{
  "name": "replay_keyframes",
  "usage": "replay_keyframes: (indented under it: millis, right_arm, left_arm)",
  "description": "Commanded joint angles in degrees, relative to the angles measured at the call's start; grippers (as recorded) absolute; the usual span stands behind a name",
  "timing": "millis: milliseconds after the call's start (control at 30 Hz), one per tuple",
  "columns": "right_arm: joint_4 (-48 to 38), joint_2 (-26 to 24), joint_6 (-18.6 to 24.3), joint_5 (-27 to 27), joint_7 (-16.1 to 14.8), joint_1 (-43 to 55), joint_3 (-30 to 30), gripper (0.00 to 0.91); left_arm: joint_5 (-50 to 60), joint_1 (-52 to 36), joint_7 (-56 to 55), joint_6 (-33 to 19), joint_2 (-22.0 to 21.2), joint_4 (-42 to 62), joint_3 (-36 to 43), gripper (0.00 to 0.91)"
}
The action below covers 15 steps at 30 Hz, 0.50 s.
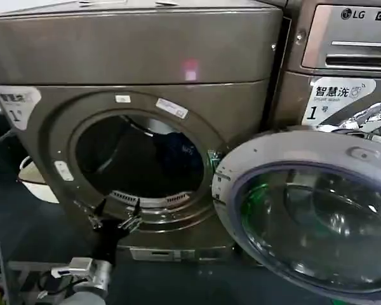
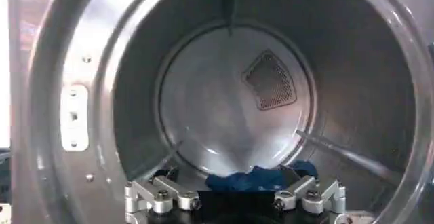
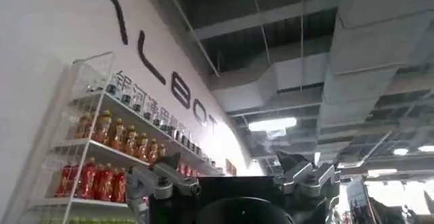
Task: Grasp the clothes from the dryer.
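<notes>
The clothes (image 2: pixel 252 178), a navy lump, lie on the drum floor of the dryer (image 1: pixel 140 57), straight ahead of the left gripper (image 1: pixel 116 214) and well beyond its fingertips, not yet touched. That gripper hovers at the porthole's lower rim with fingers spread wide and nothing between them. The step in hand looks like the approach; the next move likely calls for reaching deeper over the rim and down onto the fabric before closing. The door (image 1: pixel 311 210) hangs open to the gripper's right. The right gripper (image 3: pixel 234 178) points at the ceiling, fingers apart, idle.
</notes>
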Motion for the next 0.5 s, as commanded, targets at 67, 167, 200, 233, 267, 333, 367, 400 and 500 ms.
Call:
replay_keyframes:
  millis: [67, 167, 200, 233, 267, 333, 367, 400, 500]
  right_arm:
    - [-0.5, -0.2, 0.2, -0.1, -0.1, 0.0, 0.3, 0.907]
    - [-0.4, -0.2, 0.3, -0.1, -0.2, 0.1, 0.0, 0.907]
    - [-0.3, -0.2, 0.3, -0.1, -0.2, 0.1, 0.0, 0.907]
    - [-0.3, -0.2, 0.3, -0.1, -0.2, 0.2, 0.0, 0.907]
    - [-0.4, -0.2, 0.4, -0.1, -0.2, 0.2, 0.0, 0.907]
    - [-0.5, -0.2, 0.4, -0.1, -0.1, 0.1, 0.0, 0.907]
    - [-0.5, -0.2, 0.4, -0.1, -0.1, 0.1, 0.0, 0.907]
    - [-0.5, -0.2, 0.3, -0.1, -0.1, 0.1, 0.1, 0.907]
    - [-0.8, -0.3, 0.4, -0.2, -0.2, 0.0, 0.2, 0.907]
  left_arm:
    - [0.0, 0.0, 0.0, -0.1, 0.0, 0.1, -0.1, 0.907]
    - [0.0, -0.1, 0.0, -0.1, -0.1, 0.2, -0.2, 0.907]
    - [0.0, -0.1, 0.0, 0.0, -0.1, 0.2, -0.1, 0.907]
    - [0.0, 0.0, 0.0, 0.0, -0.1, 0.2, -0.1, 0.907]
    - [0.1, -0.1, 0.0, 0.0, -0.1, 0.1, -0.1, 0.907]
    - [0.0, -0.2, 0.0, 0.0, -0.1, 0.2, -0.1, 0.907]
    - [0.0, -0.2, 0.0, 0.0, -0.1, 0.2, -0.1, 0.907]
    - [0.0, -0.3, 0.0, 0.0, -0.1, 0.3, -0.1, 0.907]
    - [0.0, -0.3, 0.0, 0.0, 0.1, 0.3, -0.1, 0.907]
